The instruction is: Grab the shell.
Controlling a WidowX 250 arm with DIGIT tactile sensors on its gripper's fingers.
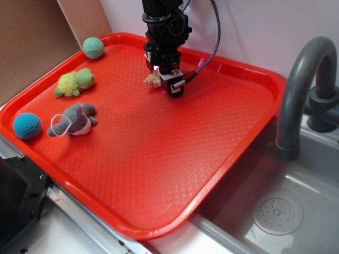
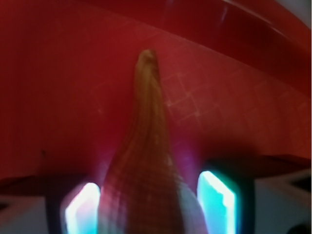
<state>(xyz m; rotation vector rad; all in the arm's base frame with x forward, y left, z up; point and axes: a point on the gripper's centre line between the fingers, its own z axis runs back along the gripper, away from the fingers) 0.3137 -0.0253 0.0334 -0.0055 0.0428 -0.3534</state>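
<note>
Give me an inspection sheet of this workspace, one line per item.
Surface: red tray, textured, lying partly over a grey sink.
Job's things: shell at the tray's far side; in the wrist view its thin point faces away, its body lies between the fingers.
Clutter: green ball, green plush turtle, grey plush toy, blue ball, all at the tray's left.
Gripper: gripper down at the shell, fingers flanking it; contact unclear.
Cables: black cable running down to the gripper.
Surroundings: grey faucet, white wall.
</note>
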